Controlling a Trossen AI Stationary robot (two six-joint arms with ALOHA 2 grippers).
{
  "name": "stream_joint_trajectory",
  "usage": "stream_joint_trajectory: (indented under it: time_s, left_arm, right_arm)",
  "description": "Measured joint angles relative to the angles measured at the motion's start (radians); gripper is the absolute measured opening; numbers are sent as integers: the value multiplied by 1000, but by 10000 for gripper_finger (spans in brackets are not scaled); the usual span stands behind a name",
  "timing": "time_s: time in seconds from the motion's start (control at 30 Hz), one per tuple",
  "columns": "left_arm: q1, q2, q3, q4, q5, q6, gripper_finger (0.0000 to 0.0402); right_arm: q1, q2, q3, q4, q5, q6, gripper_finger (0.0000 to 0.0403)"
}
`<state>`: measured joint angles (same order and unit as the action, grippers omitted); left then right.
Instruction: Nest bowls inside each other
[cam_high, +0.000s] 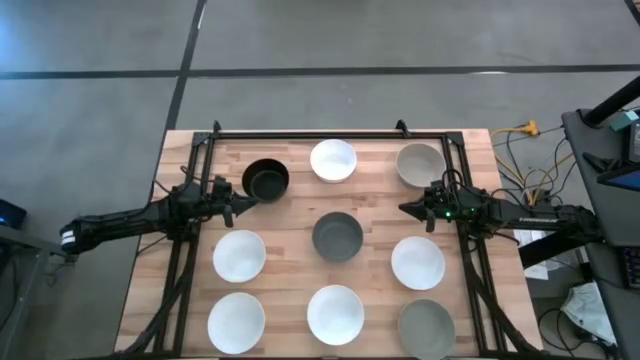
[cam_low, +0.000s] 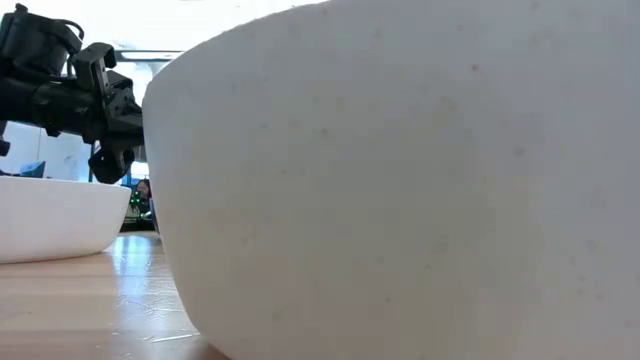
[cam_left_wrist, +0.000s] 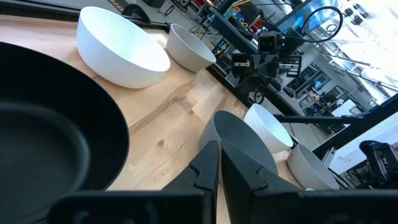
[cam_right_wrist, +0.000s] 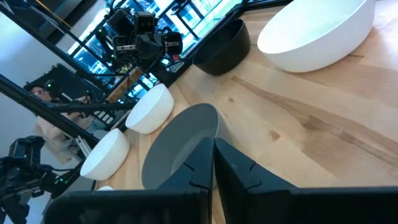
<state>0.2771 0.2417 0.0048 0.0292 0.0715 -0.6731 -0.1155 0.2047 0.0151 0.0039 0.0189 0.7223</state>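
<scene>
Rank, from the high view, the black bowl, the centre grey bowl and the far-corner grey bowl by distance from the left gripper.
Measured from the left gripper:
1. Black bowl, right beside it.
2. Centre grey bowl, mid-table.
3. Far-corner grey bowl, on the right arm's side.

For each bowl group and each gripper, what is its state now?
White bowls: five, upright, separate, none nested.
Grey bowls: three, upright, separate.
Black bowl: upright, empty, beside left gripper.
Left gripper: fingers shut, holding nothing.
Right gripper: fingers shut, holding nothing.

A lab: equipment racks (cables too) behind the table.
</scene>
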Motion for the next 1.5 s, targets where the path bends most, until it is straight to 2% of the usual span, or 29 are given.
stream_joint_trajectory:
  time_s: [0.5, 0.73, 0.83, 0.9, 1.0, 1.1, 1.37, 1.5]
  left_arm:
    - [0, 0, 0, 0, 0, 0, 1]
    - [0, 0, 0, 0, 0, 0, 1]
    - [0, 0, 0, 0, 0, 0, 1]
    - [0, 0, 0, 0, 0, 0, 1]
    - [0, 0, 0, 0, 0, 0, 1]
    - [0, 0, 0, 0, 0, 0, 1]
    - [0, 0, 0, 0, 0, 0, 1]
    - [0, 0, 0, 0, 0, 0, 1]
  right_arm:
    - [0, 0, 0, 0, 1, -1, 9]
    - [-1, 0, 0, 32, 89, -77, 9]
    - [-1, 0, 0, 38, 89, -55, 9]
    - [-1, 0, 0, 60, 89, 26, 9]
    - [-1, 0, 0, 168, 90, 131, 9]
    - [8, 0, 0, 341, 65, 104, 9]
    - [78, 0, 0, 905, -181, -288, 9]
    - [104, -1, 0, 978, -255, -472, 9]
